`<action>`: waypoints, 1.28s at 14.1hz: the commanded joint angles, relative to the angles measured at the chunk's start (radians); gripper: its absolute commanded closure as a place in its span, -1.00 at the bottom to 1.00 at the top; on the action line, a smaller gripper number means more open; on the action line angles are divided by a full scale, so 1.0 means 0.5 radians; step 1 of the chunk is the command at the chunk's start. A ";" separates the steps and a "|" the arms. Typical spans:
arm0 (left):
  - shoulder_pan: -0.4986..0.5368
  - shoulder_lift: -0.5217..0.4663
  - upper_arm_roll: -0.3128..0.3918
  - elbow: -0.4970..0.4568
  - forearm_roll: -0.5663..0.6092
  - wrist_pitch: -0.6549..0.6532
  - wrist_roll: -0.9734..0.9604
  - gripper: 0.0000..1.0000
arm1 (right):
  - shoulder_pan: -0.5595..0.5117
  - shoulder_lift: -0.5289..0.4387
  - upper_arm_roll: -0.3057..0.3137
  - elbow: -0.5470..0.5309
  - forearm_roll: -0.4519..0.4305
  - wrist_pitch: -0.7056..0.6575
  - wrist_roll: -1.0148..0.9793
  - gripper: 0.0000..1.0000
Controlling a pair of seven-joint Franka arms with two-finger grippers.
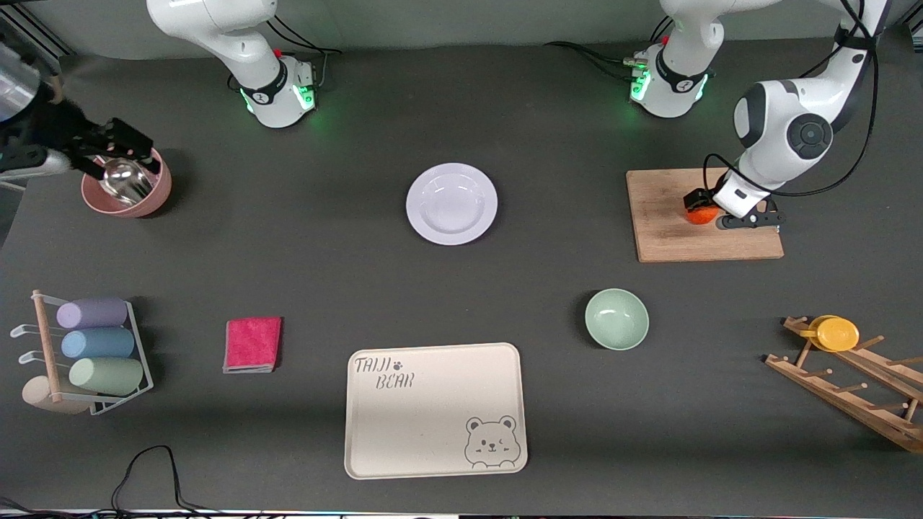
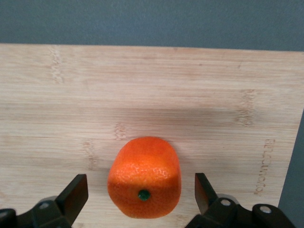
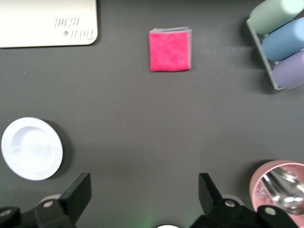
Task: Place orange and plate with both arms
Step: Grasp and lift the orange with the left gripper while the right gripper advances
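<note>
Dark table, orange grasp in hand, plate not yet touched.
Left gripper (image 2: 141, 194) is down on the wooden cutting board (image 1: 703, 216) at my left arm's end of the table, fingers apart and straddling the orange (image 2: 145, 176), no contact visible yet. Next, by my read: close on it, then lift. Right gripper (image 3: 145, 194) hangs spread and empty over bare table near the pink bowl (image 1: 127, 189), moving. Plate (image 1: 451, 203) sits mid-table, farther from the front camera than the bear tray (image 1: 435, 409).

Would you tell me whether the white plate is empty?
Empty: the plate shows only bare white surface; the orange sits on the cutting board.
</note>
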 commanded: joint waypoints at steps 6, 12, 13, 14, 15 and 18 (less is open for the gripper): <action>0.015 0.059 -0.009 -0.018 0.015 0.031 0.018 -0.36 | 0.296 -0.335 0.009 -0.463 0.013 0.103 0.136 -1.00; 0.015 0.038 -0.012 0.055 0.015 -0.070 0.018 0.76 | 0.325 -0.338 -0.016 -0.555 0.211 0.133 0.090 -1.00; 0.009 0.007 -0.018 0.150 0.012 -0.252 -0.003 0.76 | 0.321 -0.341 -0.028 -0.591 0.316 0.158 0.038 -1.00; -0.003 -0.027 -0.024 0.269 0.006 -0.485 -0.013 0.76 | 0.321 -0.341 -0.046 -0.631 0.375 0.188 -0.023 -1.00; -0.009 -0.069 -0.034 0.401 -0.009 -0.715 -0.016 0.76 | 0.321 -0.341 -0.071 -0.689 0.439 0.240 -0.054 -1.00; -0.113 -0.204 -0.034 0.754 -0.263 -1.231 -0.055 0.76 | 0.321 -0.362 -0.132 -0.916 0.755 0.436 -0.244 -1.00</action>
